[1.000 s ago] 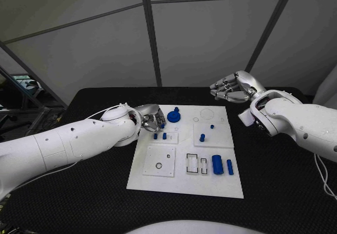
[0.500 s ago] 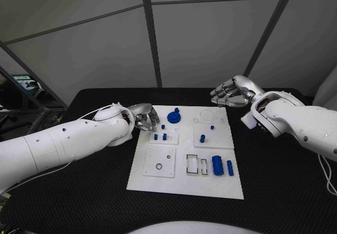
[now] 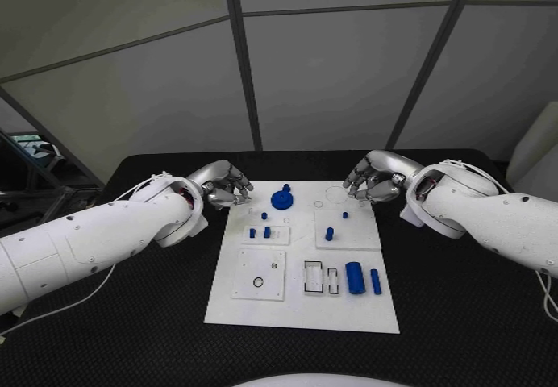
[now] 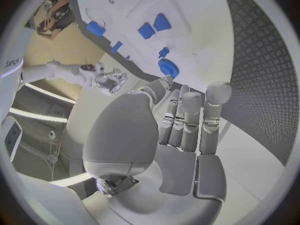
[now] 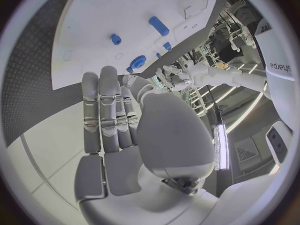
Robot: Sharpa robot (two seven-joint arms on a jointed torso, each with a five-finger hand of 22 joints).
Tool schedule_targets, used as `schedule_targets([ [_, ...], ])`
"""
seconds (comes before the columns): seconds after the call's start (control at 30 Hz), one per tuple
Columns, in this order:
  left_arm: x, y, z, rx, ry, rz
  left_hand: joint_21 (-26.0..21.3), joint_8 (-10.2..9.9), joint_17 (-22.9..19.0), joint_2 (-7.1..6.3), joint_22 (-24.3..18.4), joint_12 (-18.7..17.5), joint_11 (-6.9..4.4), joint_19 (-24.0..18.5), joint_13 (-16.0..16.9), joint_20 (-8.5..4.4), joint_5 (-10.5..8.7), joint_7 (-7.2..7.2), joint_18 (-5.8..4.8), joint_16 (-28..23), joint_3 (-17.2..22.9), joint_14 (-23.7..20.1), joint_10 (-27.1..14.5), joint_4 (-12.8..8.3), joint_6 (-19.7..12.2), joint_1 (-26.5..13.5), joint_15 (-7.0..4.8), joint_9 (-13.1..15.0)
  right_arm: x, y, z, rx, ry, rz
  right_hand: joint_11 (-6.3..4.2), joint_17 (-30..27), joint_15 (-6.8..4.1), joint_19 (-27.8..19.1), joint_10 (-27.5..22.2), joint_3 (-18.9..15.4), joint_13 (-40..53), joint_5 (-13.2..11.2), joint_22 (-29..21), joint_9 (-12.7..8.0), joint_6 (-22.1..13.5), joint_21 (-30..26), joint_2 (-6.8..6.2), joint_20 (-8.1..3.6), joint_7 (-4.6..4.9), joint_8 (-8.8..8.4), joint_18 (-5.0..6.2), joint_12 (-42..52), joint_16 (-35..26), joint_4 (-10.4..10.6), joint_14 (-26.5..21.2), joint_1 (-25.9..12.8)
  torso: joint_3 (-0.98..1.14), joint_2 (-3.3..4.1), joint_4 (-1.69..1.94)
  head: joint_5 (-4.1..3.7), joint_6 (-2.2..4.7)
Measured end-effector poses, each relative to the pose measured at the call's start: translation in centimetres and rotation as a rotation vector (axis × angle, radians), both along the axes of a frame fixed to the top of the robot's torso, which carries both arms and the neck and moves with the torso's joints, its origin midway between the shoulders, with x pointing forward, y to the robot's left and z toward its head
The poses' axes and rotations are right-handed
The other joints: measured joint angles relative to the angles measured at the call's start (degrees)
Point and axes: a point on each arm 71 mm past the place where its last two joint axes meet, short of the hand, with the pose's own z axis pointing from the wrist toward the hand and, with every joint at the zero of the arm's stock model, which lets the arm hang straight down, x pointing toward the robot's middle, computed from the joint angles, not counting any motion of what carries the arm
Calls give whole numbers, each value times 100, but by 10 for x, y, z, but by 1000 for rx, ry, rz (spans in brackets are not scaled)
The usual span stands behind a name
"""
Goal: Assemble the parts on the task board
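Two white arms reaching in from either side, forearms angled toward each other. Left hand (image 3: pixel 223 183) raised at the end of the left arm (image 3: pixel 93 238), fingers (image 4: pixel 187 115) lying close together and extended side by side, thumb stretched forward opposite them, nothing held. Right hand (image 3: pixel 374 177) poised at the end of the right arm (image 3: pixel 489 214), fingers (image 5: pixel 106 110) likewise pressed side by side, curled slightly, holding nothing. Hands well apart, roughly level with each other.

Even bright light, soft shadows, sharp focus, fisheye-bent wrist edges
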Motion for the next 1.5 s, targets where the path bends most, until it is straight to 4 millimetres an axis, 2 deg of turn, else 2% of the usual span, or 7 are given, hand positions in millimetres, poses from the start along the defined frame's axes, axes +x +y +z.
schedule_targets([
  [0.07,-1,6,2,-106,15,30,-491,0,-362,24,-333,26,2,-291,-19,1,0,13,7,-276,48,-219,-1,-49,15,24,13,-8,-4,3,-4,-41,-9,13,-18,432,0,149,-63,48,0,-28,413,-6,0,381,-20,8,0,0,-120,0,542,-8,0,-20,3,1,-2,-51,26],
  [0.13,-2,11,4,-230,34,62,-651,0,-470,46,-433,38,30,-407,-27,10,0,10,481,-376,54,-313,-13,-54,51,47,20,-14,-9,7,-10,-85,-18,26,8,750,0,257,-154,73,-4,-49,691,-6,0,635,-36,19,0,0,-120,-30,925,10,0,-81,4,2,-2,-109,49],
  [0.37,-9,14,11,-562,82,113,-755,0,-597,46,-490,153,26,-504,-26,11,0,12,476,-452,54,-393,31,-54,52,46,19,-15,-19,15,-23,-191,-51,38,75,1340,0,383,-506,90,-22,-139,1164,-22,-117,1062,-118,67,34,-38,-208,-31,1635,26,0,-163,1,9,5,-224,92],
  [0.43,-11,14,11,-611,89,117,-755,0,-597,46,-493,153,26,-504,-26,11,0,12,133,-472,54,-401,32,-54,52,46,27,-15,-20,17,-24,-208,-57,39,72,1414,0,397,-545,90,-22,-172,1222,-25,-153,1114,-118,81,36,-38,-208,-31,1728,26,0,-163,1,10,5,-236,96],
  [0.53,-12,13,12,-681,99,121,-799,0,-626,46,-504,181,26,-529,-26,32,0,12,139,-493,52,-441,32,-55,52,46,20,-21,-21,19,-27,-234,-65,40,94,1612,3,499,-566,104,-22,-211,1392,-25,-207,1265,-118,94,42,-38,-207,-31,1965,11,3,-163,-2,13,6,-240,97],
  [0.63,-13,13,12,-732,105,124,-843,0,-680,48,-525,217,26,-609,-26,30,0,12,401,-550,20,-550,32,-87,52,49,31,-21,-22,22,-29,-255,-69,42,93,1832,22,634,-607,135,-22,-211,1638,-25,-218,1480,-118,93,52,-38,-298,-31,2230,13,22,-163,1,16,6,-240,92],
  [1.5,-13,16,13,-824,115,122,-888,0,-741,90,-535,241,51,-658,-32,20,0,11,394,-573,5,-605,8,-103,50,91,28,-20,-23,33,-35,-320,-90,47,0,2559,-52,1184,-15,725,101,-744,2755,96,391,2432,127,-13,-81,218,-476,337,3204,-250,11,84,4,14,6,-224,17],
])
